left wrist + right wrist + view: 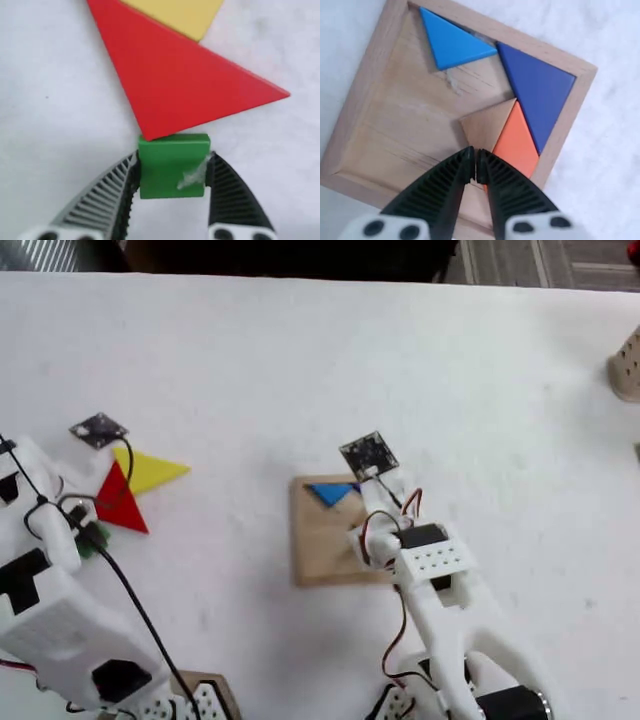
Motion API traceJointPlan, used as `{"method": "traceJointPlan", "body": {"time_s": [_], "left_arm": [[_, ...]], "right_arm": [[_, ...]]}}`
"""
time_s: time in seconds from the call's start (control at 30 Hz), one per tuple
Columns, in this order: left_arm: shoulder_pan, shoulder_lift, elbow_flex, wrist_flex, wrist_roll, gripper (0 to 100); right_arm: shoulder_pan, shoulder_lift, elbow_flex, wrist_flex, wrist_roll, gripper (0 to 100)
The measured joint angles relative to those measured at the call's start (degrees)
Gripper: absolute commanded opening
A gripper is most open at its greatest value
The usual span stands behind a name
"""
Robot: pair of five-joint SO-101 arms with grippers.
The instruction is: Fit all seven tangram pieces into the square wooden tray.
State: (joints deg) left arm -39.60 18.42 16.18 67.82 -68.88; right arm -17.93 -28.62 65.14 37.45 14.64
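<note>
**A:** Left gripper (172, 171) first. What has it got?

**B:** It pinches the green square (170, 155) by two opposite sides, low over the bench (300, 370) near its left edge. One edge of the square touches a corner of the red triangle (175, 85).

**A:** And the yellow one?

**B:** The yellow triangle (175, 15) lies against the red triangle's far side, touching it. Both are flat on the bench, well apart from the tray.

**A:** Where is the tray?

**B:** The square wooden tray (365, 90) sits around the middle of the bench, toward the near edge. There are four pieces in it. The light blue triangle (452, 42) has its long edge against the far rim. The dark blue triangle (537, 92) fills the far right corner, and its tip meets the light blue one along that rim. The orange piece (517, 142) lies flush against the dark blue triangle's inner edge, by the right rim. Its near end is hidden behind the fingers (445, 185). A plain wood-coloured piece lies against the orange piece's inner side. The rest of the tray floor is bare wood.

**A:** The right gripper?

**B:** The right gripper (476, 167) is pressed together with nothing between its tips. It is over the tray, just beside the orange piece. I cannot tell whether it touches the wood.
</note>
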Motion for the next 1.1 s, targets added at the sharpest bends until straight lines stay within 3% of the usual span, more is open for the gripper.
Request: {"method": "traceJointPlan", "body": {"time_s": [0.2, 0.33, 0.43, 0.63, 0.8, 1.1], "left_arm": [[0.0, -2.1, -8.3, 16.6, 1.1, 2], [0.4, -3.9, -14.1, 27.3, 8.2, 2], [1.7, -5.8, -17.3, 30.9, 13.7, 2], [2.4, -6.4, -18.5, 30.8, 14.7, 3], [2.4, -6.4, -18.5, 28.9, 13.2, 11], [1.1, -6.8, -8.1, 14.7, 10.5, 15]], "right_arm": [[0.1, 0.0, 0.0, 0.0, 0.0, 2.0], [0.1, 0.0, 0.0, 0.0, 0.0, 2.0], [0.1, 0.0, 0.0, 0.1, 0.0, 2.0], [0.1, 0.0, 0.0, 0.1, 0.0, 2.0], [0.1, 0.0, 0.0, 0.1, 0.0, 2.0], [0.1, 0.0, 0.0, 0.1, 0.0, 2.0]]}}
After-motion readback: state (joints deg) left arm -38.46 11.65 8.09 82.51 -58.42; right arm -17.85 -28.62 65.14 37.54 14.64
